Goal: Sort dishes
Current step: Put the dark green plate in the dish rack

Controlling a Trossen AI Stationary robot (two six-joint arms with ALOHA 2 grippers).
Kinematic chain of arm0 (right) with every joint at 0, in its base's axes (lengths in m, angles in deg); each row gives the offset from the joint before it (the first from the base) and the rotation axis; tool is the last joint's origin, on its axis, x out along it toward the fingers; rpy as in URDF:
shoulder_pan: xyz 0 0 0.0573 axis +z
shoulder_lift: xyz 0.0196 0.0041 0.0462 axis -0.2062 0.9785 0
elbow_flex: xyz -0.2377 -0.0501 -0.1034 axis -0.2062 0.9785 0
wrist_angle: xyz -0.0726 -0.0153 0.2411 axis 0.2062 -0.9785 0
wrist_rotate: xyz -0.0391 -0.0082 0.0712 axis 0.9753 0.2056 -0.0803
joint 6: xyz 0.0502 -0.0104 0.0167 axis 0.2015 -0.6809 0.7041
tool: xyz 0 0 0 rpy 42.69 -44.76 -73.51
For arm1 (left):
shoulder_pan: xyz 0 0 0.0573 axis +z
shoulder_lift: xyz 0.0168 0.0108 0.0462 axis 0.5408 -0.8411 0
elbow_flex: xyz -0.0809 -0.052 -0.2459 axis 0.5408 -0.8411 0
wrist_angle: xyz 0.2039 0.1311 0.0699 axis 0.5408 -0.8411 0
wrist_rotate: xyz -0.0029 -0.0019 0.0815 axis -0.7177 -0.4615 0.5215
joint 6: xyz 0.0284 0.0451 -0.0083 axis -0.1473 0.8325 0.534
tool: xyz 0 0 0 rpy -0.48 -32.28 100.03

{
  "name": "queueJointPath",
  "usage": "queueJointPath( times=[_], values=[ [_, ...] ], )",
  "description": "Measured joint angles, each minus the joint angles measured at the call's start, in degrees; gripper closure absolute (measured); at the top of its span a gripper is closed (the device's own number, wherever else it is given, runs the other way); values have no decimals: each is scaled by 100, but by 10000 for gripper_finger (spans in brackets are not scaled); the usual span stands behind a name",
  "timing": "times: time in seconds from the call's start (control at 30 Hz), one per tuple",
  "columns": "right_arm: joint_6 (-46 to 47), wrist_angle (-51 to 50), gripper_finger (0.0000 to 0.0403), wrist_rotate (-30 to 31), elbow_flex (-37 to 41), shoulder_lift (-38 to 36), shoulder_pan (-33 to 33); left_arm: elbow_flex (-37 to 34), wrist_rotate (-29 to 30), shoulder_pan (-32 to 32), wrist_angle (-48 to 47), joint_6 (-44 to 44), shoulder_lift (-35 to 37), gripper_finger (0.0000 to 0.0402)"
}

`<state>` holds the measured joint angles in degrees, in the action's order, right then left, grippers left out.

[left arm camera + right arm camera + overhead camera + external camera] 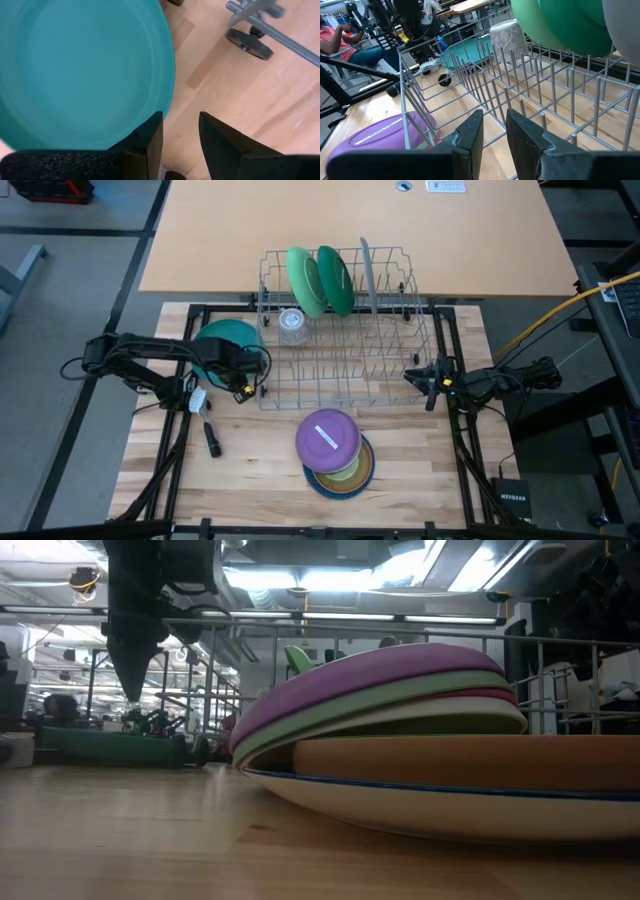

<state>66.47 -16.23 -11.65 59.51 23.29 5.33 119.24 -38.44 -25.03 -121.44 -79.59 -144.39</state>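
While my left gripper [243, 370] sits left of centre with fingers parted, grasping nothing, the teal plate [226, 340] lies just above-left of it, touching the rack [345, 340]. My right gripper [418, 378] waits, slightly parted, at centre-right.

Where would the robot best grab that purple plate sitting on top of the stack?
Probably by its rim. The round purple plastic plate lies upside down and tilted on the stack of plates, its raised edge overhanging, so fingers coming from that side could likely pinch it.

Tan desk [350, 230], grey floor [70, 300], ceiling lights [330, 580]
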Motion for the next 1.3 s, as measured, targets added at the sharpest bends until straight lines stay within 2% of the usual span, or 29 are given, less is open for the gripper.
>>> queueJointPath(
  times=[0.3, 0.57, 0.67, 0.83, 1.03, 1.23, 1.3],
  values=[
    [25, 21, 315, -240, 5, 2, 2, -800, 72, -219, 968, -426, 26, 286],
    [10, 15, 315, -212, 5, 2, 2, -906, 597, -247, 1196, -404, 12, 286],
    [6, 15, 315, -214, 5, 2, 2, -903, 589, -247, 1186, -595, 11, 286],
    [6, 17, 315, -247, 5, 2, 2, -668, 383, -247, 808, -630, 85, 286],
    [-11, 11, 315, -238, 5, 0, 2, -337, 374, -247, -190, -461, 426, 305],
    [-9, 9, 315, -238, 5, 0, 2, -328, 407, -247, -1528, -809, 701, 322],
    [-9, 7, 315, -238, 5, 0, 2, -337, 483, -247, -1643, -934, 760, 323]
  ],
)
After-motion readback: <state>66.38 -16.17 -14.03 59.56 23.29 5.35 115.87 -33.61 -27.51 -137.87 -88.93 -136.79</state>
